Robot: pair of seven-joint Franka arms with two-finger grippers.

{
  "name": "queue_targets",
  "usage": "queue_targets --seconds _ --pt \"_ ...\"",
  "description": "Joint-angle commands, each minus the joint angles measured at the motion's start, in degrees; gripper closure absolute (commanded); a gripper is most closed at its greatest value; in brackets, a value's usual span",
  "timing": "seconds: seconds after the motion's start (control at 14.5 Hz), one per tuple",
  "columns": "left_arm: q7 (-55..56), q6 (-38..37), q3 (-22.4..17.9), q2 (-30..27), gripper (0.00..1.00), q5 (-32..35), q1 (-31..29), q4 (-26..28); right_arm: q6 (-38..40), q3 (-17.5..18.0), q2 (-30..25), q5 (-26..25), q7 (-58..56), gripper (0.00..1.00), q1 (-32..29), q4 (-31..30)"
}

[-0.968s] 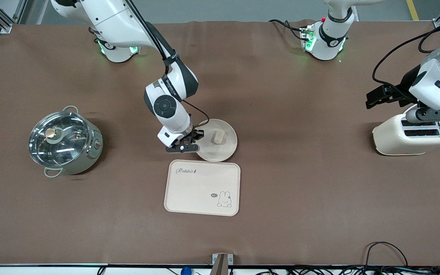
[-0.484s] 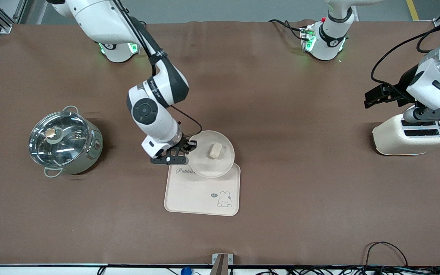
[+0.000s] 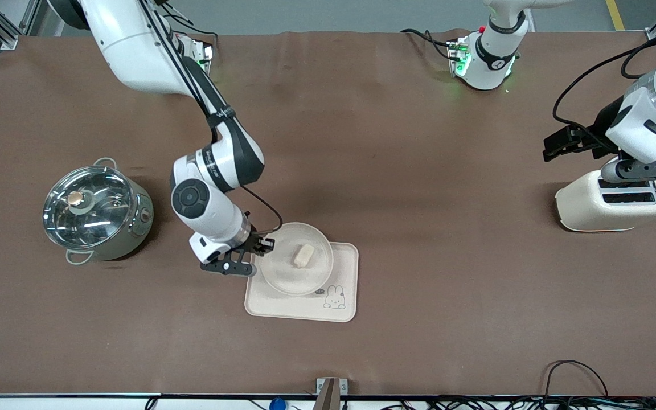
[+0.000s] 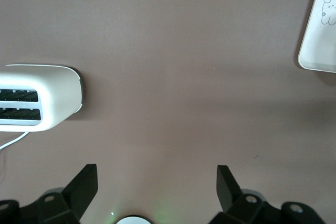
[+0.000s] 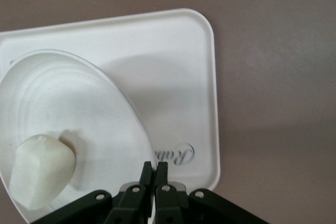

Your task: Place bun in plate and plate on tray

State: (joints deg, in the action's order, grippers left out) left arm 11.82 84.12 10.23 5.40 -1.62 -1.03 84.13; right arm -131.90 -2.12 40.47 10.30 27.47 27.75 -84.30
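My right gripper [image 3: 258, 252] is shut on the rim of the round cream plate [image 3: 282, 273] and holds it over the rectangular "Rabbit" tray [image 3: 342, 282]. The small cream-white bun [image 3: 303, 254] lies in the plate. In the right wrist view the gripper [image 5: 155, 169] pinches the plate's [image 5: 79, 108] edge, with the bun [image 5: 42, 174] in it and the tray [image 5: 178, 77] below. My left gripper [image 3: 644, 166] is open and empty high over the table beside the toaster; its own view shows the gripper [image 4: 156, 184] with the jaws wide apart. A corner of the tray [image 4: 320, 40] shows in the left wrist view.
A steel pot with a glass lid [image 3: 95, 210] stands toward the right arm's end of the table. A cream toaster [image 3: 613, 202] stands toward the left arm's end, also in the left wrist view [image 4: 37, 97]. Cables run along the table's near edge.
My right gripper has carried the plate with the bun from the table beside the tray to over the tray. The left arm has hardly moved.
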Motion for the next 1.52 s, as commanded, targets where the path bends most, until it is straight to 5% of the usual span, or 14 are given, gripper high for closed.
queue_targets --seconds 0.0,0.35,0.69,0.97,1.18,1.45 --pt "-0.8 -0.9 0.0 0.1 0.00 -0.1 0.2 -0.9 0.3 0.8 5.6 0.8 -0.2 1.00 -1.6 7.6" --pt "-0.8 -0.9 0.0 0.1 0.00 0.0 -0.1 -0.9 -4.3 1.0 10.0 0.8 -0.3 0.96 -2.1 9.9" --pt "-0.8 -0.9 0.0 0.2 0.00 -0.1 0.1 -0.9 -3.7 1.1 10.3 1.0 -0.5 0.65 -1.5 9.9" --pt "-0.8 -0.9 0.0 0.1 0.00 -0.1 0.1 -0.9 4.1 0.8 7.6 0.2 -0.8 0.00 -2.1 10.1" --pt "-0.8 -0.6 0.0 0.3 0.00 0.0 -0.4 -1.0 13.0 0.4 6.9 -0.7 -4.3 0.00 -4.5 16.2" --pt "-0.8 -0.1 -0.3 0.6 0.00 -0.2 -0.6 -1.2 15.0 0.4 -1.3 -2.7 -13.5 0.00 -11.3 15.1"
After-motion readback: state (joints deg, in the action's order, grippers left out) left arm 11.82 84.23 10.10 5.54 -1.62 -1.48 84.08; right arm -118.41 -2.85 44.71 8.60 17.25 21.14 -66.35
